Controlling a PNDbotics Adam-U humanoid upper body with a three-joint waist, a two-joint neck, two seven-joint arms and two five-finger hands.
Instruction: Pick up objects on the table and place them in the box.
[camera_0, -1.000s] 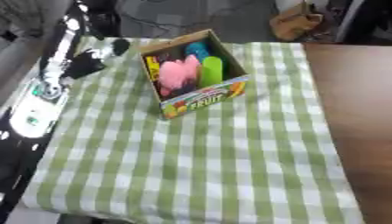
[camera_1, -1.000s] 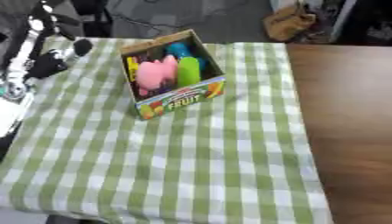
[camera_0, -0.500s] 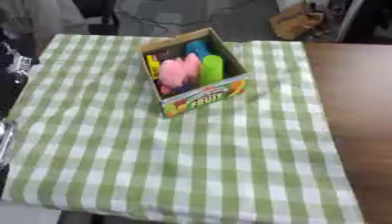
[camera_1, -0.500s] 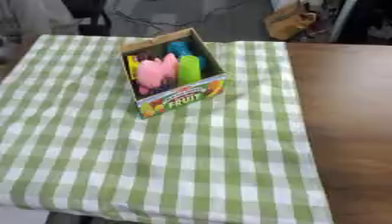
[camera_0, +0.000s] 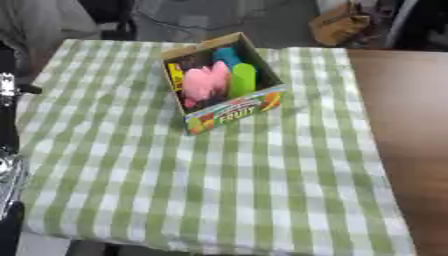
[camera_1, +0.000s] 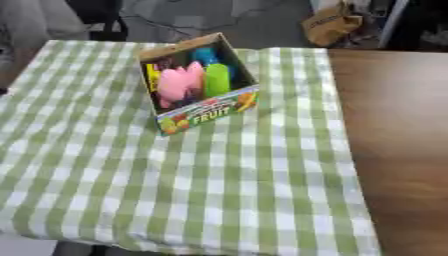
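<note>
A cardboard box (camera_0: 229, 111) with "FRUIT" printed on its front stands on the far middle of the green checked cloth (camera_0: 219, 190). Inside it lie a pink thing (camera_0: 204, 84), a green thing (camera_0: 242, 79), a blue thing (camera_0: 227, 55) and a yellow thing (camera_0: 175, 77). No loose object shows on the cloth. Only a black and silver stretch of my left arm (camera_0: 8, 87) shows at the left edge of the left eye view, with a black finger of its hand. My right arm and hand show in neither view.
Bare brown tabletop (camera_1: 394, 130) lies right of the cloth. Beyond the far edge stand a dark chair (camera_1: 98, 15) and a brown cardboard item (camera_1: 331, 22) on the floor. The cloth's near edge hangs over the table front.
My left arm, which reached to the far left corner of the cloth beside the box, has drawn back leftward to the picture's left edge. The box has not moved.
</note>
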